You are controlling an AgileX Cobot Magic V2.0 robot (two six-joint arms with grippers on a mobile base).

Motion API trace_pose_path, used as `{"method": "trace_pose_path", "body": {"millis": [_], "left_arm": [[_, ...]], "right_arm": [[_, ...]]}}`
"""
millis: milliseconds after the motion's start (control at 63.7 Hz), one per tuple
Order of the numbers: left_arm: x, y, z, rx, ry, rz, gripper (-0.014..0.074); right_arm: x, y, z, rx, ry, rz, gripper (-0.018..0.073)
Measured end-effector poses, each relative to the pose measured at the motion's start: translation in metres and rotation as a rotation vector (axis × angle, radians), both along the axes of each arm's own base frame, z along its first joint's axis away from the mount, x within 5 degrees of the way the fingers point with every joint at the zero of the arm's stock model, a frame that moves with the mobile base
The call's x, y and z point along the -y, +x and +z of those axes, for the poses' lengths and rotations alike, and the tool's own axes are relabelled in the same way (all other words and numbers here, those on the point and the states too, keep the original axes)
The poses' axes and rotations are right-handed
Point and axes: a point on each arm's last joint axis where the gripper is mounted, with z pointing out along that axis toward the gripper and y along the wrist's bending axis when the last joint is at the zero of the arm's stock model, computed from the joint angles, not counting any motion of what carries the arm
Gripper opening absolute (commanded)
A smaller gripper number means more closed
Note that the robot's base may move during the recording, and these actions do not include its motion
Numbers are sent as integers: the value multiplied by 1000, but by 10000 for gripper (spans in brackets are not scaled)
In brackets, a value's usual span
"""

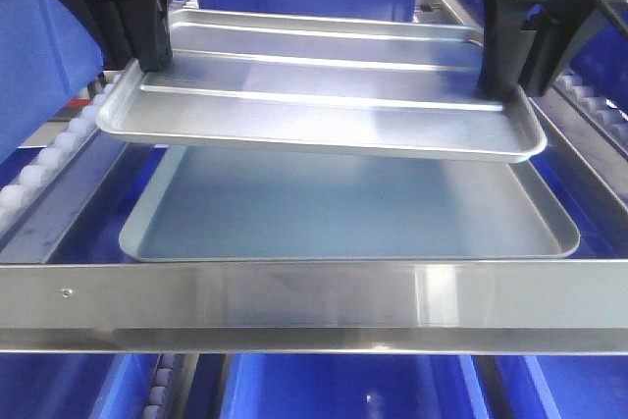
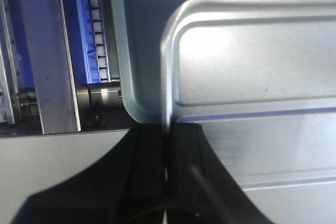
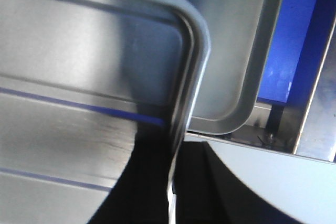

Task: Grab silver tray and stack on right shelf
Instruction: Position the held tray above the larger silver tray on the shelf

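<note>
Silver tray (image 1: pixel 324 105) hangs level; left tool (image 1: pixel 152 64), pointing down, pinches its nine o'clock rim, right tool (image 1: pixel 496 93) the three o'clock.

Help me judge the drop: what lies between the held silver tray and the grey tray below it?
Nothing: the front-facing view shows only an open gap between the silver tray and the grey tray underneath.
</note>
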Motion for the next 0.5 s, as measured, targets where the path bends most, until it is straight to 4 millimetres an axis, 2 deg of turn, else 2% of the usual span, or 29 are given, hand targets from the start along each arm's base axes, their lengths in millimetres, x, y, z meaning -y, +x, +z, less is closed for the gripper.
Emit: {"method": "trace_pose_path", "body": {"millis": [503], "left_arm": [[0, 0, 0, 0, 0, 0, -93]], "right_arm": [[0, 0, 0, 0, 0, 0, 57]]}}
